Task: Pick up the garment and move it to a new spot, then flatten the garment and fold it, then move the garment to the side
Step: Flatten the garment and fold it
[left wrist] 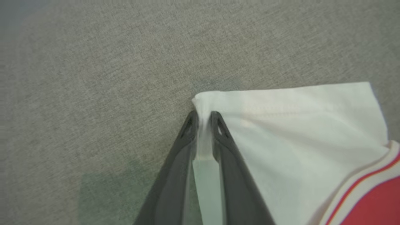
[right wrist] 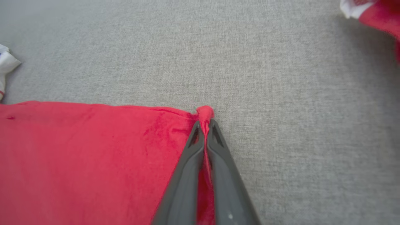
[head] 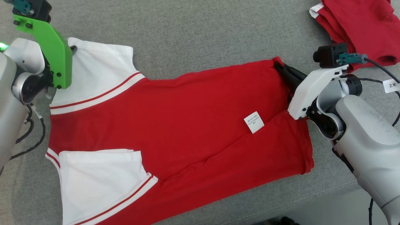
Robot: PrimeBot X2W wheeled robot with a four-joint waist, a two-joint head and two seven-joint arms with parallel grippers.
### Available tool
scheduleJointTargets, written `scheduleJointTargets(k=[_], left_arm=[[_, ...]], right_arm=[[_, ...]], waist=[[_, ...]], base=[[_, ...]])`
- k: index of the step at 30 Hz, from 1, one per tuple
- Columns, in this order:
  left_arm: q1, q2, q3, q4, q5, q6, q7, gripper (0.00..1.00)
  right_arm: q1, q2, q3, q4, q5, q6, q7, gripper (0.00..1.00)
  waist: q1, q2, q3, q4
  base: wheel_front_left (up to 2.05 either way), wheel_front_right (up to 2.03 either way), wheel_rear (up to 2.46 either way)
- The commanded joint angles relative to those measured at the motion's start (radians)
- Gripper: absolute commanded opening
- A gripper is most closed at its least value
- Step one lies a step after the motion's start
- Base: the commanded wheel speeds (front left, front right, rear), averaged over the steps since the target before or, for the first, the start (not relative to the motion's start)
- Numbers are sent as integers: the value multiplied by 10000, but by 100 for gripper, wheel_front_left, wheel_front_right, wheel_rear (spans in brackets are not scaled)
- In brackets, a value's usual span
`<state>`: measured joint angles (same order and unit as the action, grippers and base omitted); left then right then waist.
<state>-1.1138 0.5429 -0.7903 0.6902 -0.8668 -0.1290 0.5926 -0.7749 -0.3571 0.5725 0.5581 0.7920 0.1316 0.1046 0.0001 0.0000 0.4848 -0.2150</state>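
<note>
Grey woven cloth (head: 200, 28) covers the work surface, and the red T-shirt (head: 187, 125) lies spread flat across its middle, white sleeves toward the robot's left and hem toward its right. The head view takes in most of the shirt and a second red garment (head: 362, 25) bunched at the far right corner, cut off by the frame. In that view the left gripper (head: 73, 48) is mostly hidden behind its green bracket (head: 51, 50). The left wrist view settles its state: the left gripper is clenched on the outer corner of the far white sleeve (left wrist: 297, 125), with cloth puckered between the tips. The right wrist view shows the right gripper (right wrist: 204, 125) pinched tight on the far hem corner of the shirt, a small red nub poking past the tips. In the head view those dark fingers reach in from the right edge. A white care label (head: 253, 122) sits on the red body near the hem; its print is too small to read. A paper tag (head: 391, 85) on the right arm's cable reads "2米". The near sleeve (head: 100, 181) runs off the bottom edge.
</note>
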Motion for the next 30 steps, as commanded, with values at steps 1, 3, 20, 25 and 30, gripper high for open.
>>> scheduleJointTargets(k=[1,3,20,25,30], left_arm=[[-169,143,-46,85,2,-23,-166,0],[-238,208,-77,123,-36,-22,-398,0],[248,242,-444,302,-808,-3,-1965,0],[612,480,-801,-493,-1240,-3,-2086,0],[1203,1008,-1196,-1690,-1854,-5,-1922,0]], right_arm=[[-121,-79,-31,188,67,-19,-238,0],[-156,-94,-120,412,74,-19,-603,0],[-113,261,-257,1957,-244,-19,-2601,0],[265,-58,112,1728,-191,-19,-2862,0],[763,-525,427,1516,-234,-20,-3166,0]], waist=[[-1,0,-63,57],[-1,0,-126,121],[-1,0,-1464,758],[-1,0,-2036,916],[-1,0,-2615,1092]], base=[[0,0,0],[0,0,0],[0,0,0],[0,0,0],[0,0,0]])
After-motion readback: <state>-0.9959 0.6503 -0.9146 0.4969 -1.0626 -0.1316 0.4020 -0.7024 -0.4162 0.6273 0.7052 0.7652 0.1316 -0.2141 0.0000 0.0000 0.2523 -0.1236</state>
